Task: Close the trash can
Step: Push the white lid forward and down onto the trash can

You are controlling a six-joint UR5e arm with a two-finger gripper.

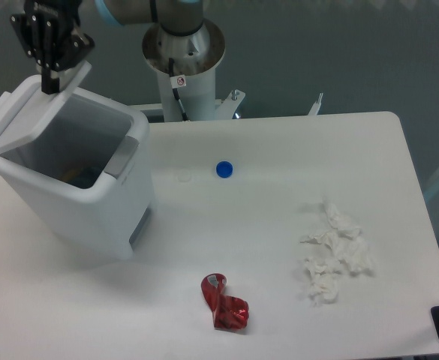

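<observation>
Single fixed high view, facing down over table [294,150].

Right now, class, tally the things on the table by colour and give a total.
White: 2, the trash can and the crumpled tissue
Blue: 1, the bottle cap
Red: 1, the crushed wrapper
Clear: 1, the small lid
Total: 5

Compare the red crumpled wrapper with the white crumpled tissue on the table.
The red wrapper is shiny, compact and in one piece near the front edge; the white tissue is matte, bigger and spread in loose clumps to the right. Both are crumpled, lying on the table outside the trash can.
</observation>
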